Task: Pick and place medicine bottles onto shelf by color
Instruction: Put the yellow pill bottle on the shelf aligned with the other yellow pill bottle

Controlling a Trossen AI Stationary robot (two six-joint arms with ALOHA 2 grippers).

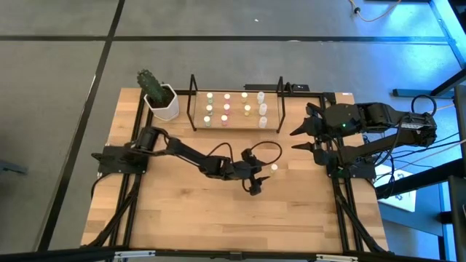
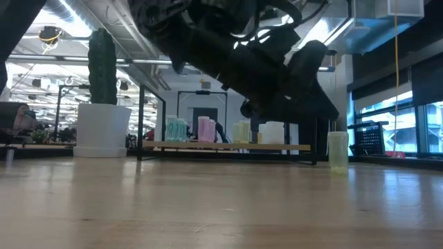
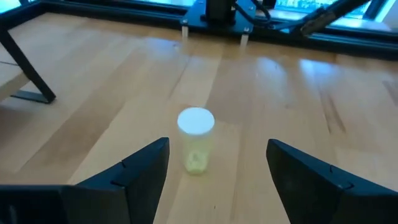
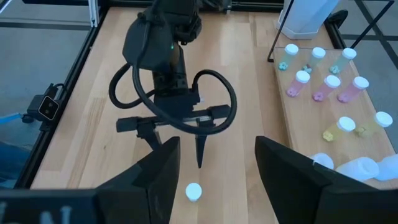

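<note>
left tool [image 3: 217,168] wide (empty) before lone yellow bottle [image 3: 196,148]; right tool [image 4: 217,168] wide, aside

In the low view the left arm [image 2: 235,55] blocks the upper part of the shelf [image 2: 228,146], and its jaws cannot be made out. In the high view the medicine bottles [image 1: 234,109] are too small to tell cap colours surely. The cactus [image 2: 102,66] is in full view there.
</note>
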